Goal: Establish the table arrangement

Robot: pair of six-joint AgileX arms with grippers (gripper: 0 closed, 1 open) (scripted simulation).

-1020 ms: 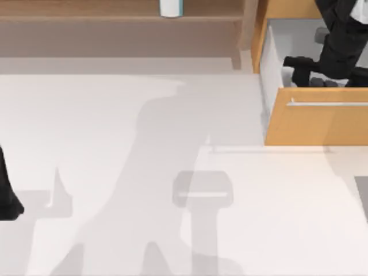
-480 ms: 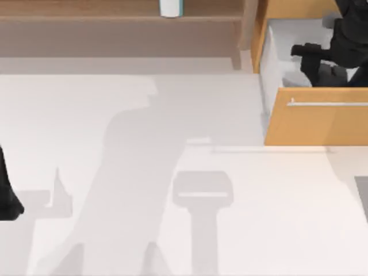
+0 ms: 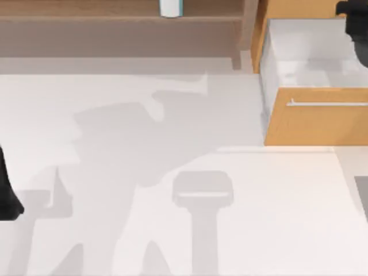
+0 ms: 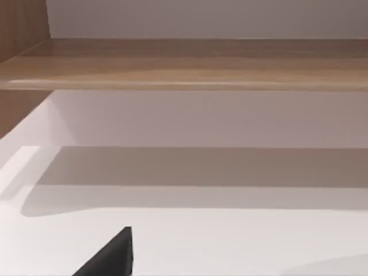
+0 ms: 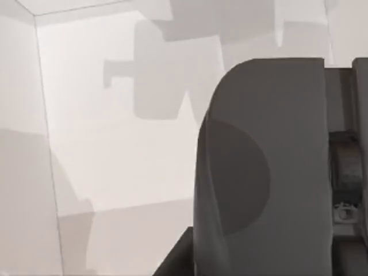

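The white table spreads across most of the top view, crossed by arm shadows. At the back right, the orange drawer cabinet has its drawer pulled open, showing a pale bare inside. My right arm hangs over the drawer's far right corner, mostly cut off by the picture edge. In the right wrist view a big dark grey rounded body sits close to the camera above the drawer floor. I cannot tell what it is or whether it is held. My left arm is parked at the table's left edge.
A brown wooden shelf runs along the back, with a white and blue cylinder standing on it. The same shelf board appears in the left wrist view, with a black fingertip low down. The drawer front carries a metal handle.
My right arm has risen out of the drawer and pulled back toward the top right corner. Its shadow on the table has shifted left. The left arm has stayed still.
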